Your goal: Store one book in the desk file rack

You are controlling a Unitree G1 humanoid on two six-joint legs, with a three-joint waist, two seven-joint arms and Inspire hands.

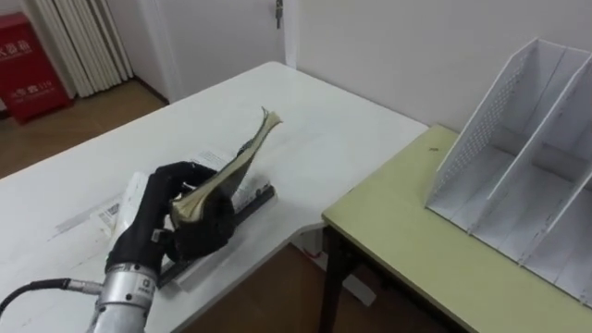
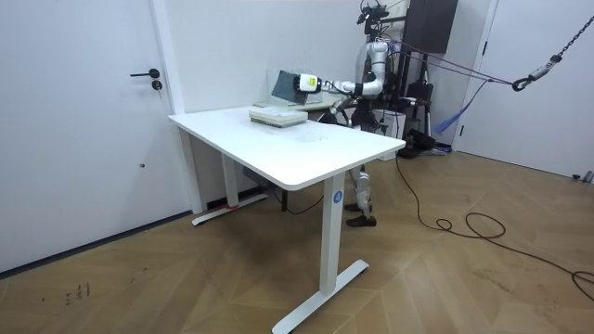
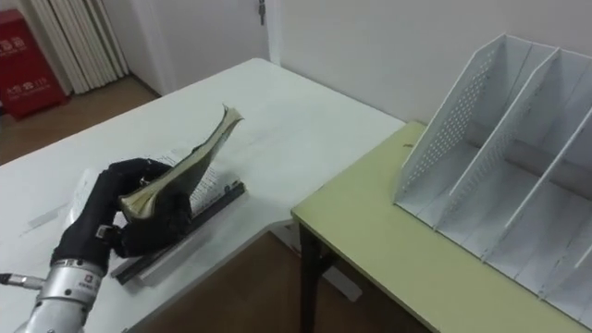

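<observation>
– Black fingers first: nearest us, the robot's left hand (image 1: 153, 227) comes in from the lower left, curled round one end of a thin book (image 1: 242, 155).

– We see that grip too. How does the book sit?

– Tilted, we'd say. Its held end is low in the hand and its far end points up and away, the pages sagging a little. It hangs over a stack of books (image 1: 262, 197) lying flat on the white table (image 1: 314, 120). The low end does not touch the stack.

– And beyond the hand?

– To the right, right up against the white table, we find a green desk (image 1: 416, 231). On it, well apart from the book, stands the white file rack (image 1: 490, 139), with perforated sides and slanted dividers.

– Farther back?

– A red cabinet (image 1: 28, 69) against the far left wall. From the room view we see the robot standing at the far end of the white table, its arm stretched over the stack, and a closed door (image 2: 93, 121) at that view's left.
</observation>
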